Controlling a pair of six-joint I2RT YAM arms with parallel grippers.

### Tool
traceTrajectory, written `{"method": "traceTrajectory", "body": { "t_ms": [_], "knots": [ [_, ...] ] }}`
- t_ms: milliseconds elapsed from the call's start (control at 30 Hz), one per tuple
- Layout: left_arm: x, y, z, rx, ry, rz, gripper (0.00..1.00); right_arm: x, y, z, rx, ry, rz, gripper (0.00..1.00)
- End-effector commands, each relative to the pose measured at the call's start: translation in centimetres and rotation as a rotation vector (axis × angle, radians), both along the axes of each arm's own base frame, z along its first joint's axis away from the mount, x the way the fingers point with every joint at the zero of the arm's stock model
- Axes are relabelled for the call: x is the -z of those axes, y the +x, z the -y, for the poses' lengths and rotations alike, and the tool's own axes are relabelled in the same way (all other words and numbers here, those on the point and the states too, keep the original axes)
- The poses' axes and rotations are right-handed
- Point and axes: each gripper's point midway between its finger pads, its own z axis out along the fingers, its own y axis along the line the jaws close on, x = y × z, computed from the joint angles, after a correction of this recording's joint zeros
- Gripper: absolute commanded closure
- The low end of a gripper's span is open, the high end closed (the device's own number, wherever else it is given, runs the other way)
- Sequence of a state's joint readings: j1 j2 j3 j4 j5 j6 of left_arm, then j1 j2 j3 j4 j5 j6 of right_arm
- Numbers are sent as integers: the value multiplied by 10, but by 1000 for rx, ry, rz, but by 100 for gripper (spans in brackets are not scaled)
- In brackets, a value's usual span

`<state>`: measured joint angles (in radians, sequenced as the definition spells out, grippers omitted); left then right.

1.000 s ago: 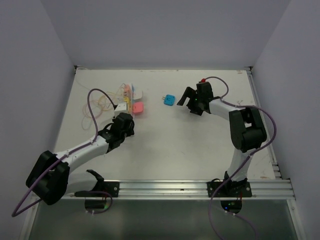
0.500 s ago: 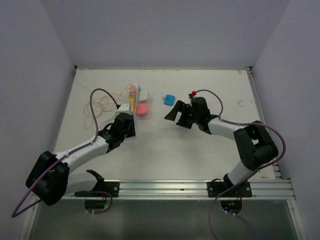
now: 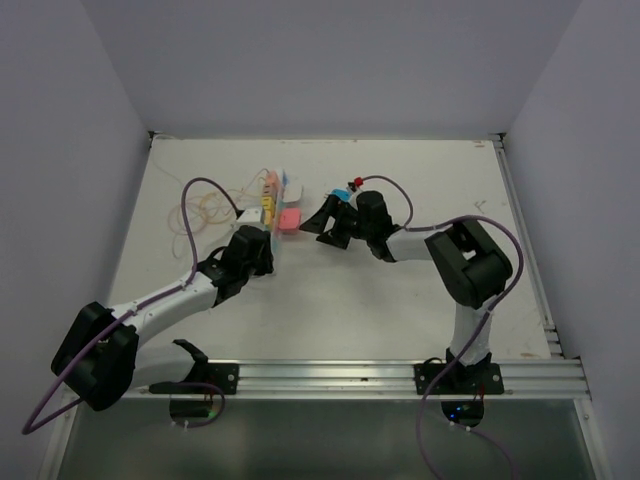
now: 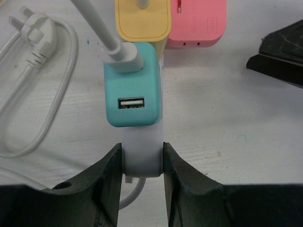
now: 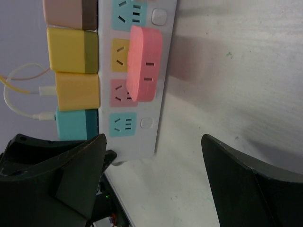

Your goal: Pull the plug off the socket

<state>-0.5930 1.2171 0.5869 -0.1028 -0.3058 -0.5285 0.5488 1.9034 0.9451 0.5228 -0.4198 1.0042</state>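
Note:
The socket (image 3: 270,197) is a long white power strip standing on its long edge at the table's back left, with its pastel outlet faces (image 5: 124,56) turned toward my right gripper. A pink plug (image 3: 290,220) sits in its yellow and pink outlets and also shows in the right wrist view (image 5: 144,64) and the left wrist view (image 4: 196,21). My left gripper (image 3: 265,241) is shut on the strip's white near end (image 4: 141,156). My right gripper (image 3: 322,222) is open and empty just right of the pink plug, its jaws wide apart (image 5: 154,175).
Teal (image 4: 132,90) and yellow (image 4: 142,19) USB adapters with white cables sit on the strip's other side. Loose white and yellow cords (image 3: 200,210) lie left of the strip. A small blue adapter (image 3: 343,190) lies behind my right gripper. Walls close the table's sides.
My right gripper has swung left from the table's back middle to beside the pink plug. The strip has shifted slightly and stands more on edge. My left gripper has kept its hold.

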Motion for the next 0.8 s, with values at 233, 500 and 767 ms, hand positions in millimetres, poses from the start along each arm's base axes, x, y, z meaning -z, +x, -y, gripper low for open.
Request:
{"method": "traceTrajectory", "body": {
  "t_ms": [233, 500, 767],
  "knots": [
    [4, -7, 15, 80, -9, -29, 100, -22, 41, -37, -37, 126, 76, 20],
    [5, -7, 16, 79, -5, -35, 100, -11, 52, -46, -38, 140, 52, 26],
    [9, -9, 16, 75, -16, -44, 100, 8, 49, -49, -54, 164, 29, 47]
  ]
}}
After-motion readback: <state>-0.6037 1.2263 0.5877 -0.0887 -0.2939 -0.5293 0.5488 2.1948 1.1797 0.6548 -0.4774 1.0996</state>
